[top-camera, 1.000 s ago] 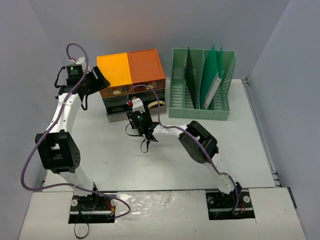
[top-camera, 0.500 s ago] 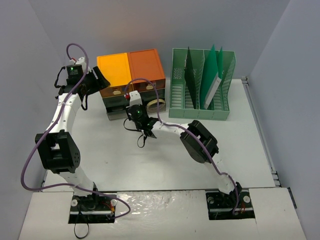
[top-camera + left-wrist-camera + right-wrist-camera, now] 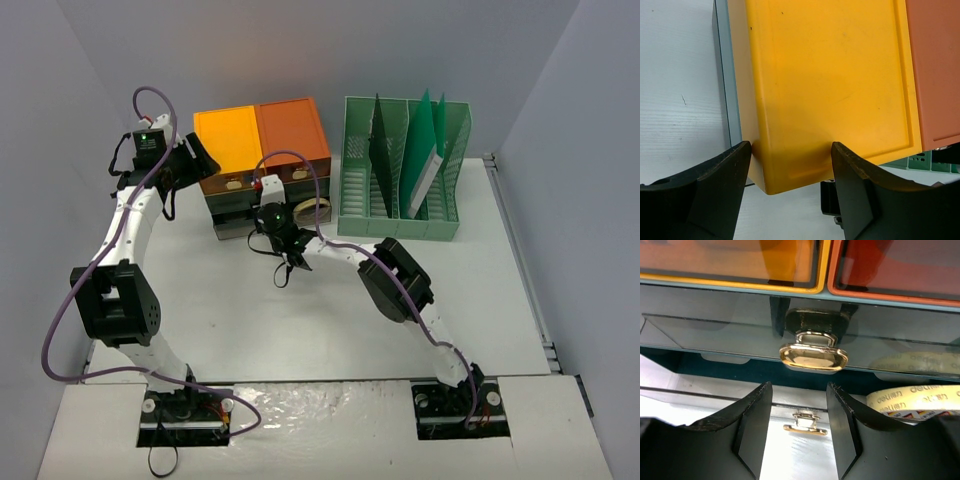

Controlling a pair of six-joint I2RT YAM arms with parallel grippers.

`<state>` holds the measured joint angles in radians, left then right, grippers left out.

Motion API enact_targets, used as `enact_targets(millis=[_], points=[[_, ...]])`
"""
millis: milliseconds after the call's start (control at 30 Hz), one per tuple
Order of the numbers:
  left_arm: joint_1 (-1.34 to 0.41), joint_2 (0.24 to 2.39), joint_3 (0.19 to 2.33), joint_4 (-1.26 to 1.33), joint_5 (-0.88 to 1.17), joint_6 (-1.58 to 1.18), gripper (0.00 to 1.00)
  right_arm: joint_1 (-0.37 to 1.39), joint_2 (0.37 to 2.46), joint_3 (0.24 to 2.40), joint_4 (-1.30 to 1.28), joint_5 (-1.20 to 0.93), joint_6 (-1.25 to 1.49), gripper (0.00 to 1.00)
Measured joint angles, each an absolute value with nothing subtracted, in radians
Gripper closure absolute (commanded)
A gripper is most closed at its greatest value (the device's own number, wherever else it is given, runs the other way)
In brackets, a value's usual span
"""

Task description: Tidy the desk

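The desk (image 3: 250,320) is a broad off-white tabletop. At its back stands a drawer unit with a yellow and orange top (image 3: 262,135). My left gripper (image 3: 200,158) hovers open over the yellow top's near-left corner (image 3: 790,170), its fingers (image 3: 715,190) straddling that corner without clamping it. My right gripper (image 3: 268,205) faces the unit's front, open and holding nothing. A gold handle (image 3: 813,352) on the grey middle drawer sits just above its fingertips (image 3: 755,410). Between them, lower down, shows a smaller gold handle (image 3: 805,426) on a silver drawer front.
A roll of tape (image 3: 910,400) lies in the pulled-out drawer at the right, also seen as the tape (image 3: 313,208) from above. A green slotted file rack (image 3: 400,200) with upright folders stands right of the drawer unit. Grey walls close in the left and right sides.
My right gripper has moved up and back toward the drawer fronts, and its jaws have narrowed somewhat. The left arm has not moved.
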<state>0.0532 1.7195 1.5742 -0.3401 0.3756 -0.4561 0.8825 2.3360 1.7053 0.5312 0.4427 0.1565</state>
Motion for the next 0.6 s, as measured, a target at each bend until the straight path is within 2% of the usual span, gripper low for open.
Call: enact_targets(millis=[600], points=[[0.052, 1.72, 1.574, -0.34, 0.374, -0.456, 0.4, 0.885, 2.326, 1.667, 0.572, 0.431, 0.185, 0.57]])
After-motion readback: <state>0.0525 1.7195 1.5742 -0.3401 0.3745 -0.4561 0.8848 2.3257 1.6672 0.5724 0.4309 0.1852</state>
